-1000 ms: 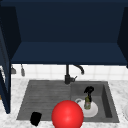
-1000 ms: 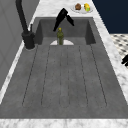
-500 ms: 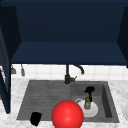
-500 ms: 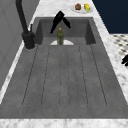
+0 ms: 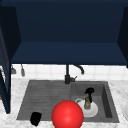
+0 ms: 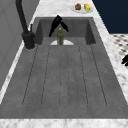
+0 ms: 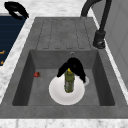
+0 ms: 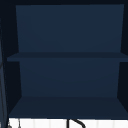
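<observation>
Open dark-blue wall cabinet (image 8: 67, 35), shelf (image 8: 65, 57); faucet top (image 8: 75, 122) below.

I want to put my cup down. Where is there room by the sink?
The ribbed grey draining board, between the black tap and the marble front edge, is bare. The basin is crowded: a white plate, a green bottle and the right hand over it.
</observation>
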You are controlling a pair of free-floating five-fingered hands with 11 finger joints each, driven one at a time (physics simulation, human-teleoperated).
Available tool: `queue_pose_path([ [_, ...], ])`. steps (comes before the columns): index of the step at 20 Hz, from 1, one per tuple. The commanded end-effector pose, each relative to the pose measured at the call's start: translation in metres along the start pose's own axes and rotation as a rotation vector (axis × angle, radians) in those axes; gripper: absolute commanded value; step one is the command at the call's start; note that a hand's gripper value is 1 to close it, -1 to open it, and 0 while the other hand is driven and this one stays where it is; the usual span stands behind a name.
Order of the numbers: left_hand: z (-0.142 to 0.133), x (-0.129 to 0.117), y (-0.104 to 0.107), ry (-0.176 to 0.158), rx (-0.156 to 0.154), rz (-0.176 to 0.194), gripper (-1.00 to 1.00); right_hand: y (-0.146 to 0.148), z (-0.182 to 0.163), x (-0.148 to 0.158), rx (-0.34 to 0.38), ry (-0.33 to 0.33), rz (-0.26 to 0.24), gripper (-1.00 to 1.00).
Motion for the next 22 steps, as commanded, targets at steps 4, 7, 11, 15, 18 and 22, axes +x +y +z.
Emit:
queue_pose_path([
  [4, 0.000, 0.000, 0.000, 0.000, 0.000, 0.000, 0.00, 0.004, -0.022, -0.008, 0.000, -0.019, 0.003, -1.00],
  [7, 0.000, 0.000, 0.000, 0.000, 0.000, 0.000, 0.00, 0.000, -0.028, -0.010, 0.036, -0.027, -0.006, -1.00],
  [11, 0.000, 0.000, 0.000, 0.000, 0.000, 0.000, 0.00, -0.003, -0.038, -0.010, 0.104, -0.049, -0.025, -1.00],
  [15, 0.000, 0.000, 0.000, 0.000, 0.000, 0.000, 0.00, 0.000, -0.044, -0.001, 0.188, -0.051, -0.048, -1.00],
  [18, 0.000, 0.000, 0.000, 0.000, 0.000, 0.000, 0.00, 0.011, -0.030, 0.008, 0.212, -0.055, -0.031, 1.00],
  [22, 0.000, 0.000, 0.000, 0.000, 0.000, 0.000, 0.00, 0.007, -0.018, 0.005, 0.177, 0.009, -0.003, 1.00],
])
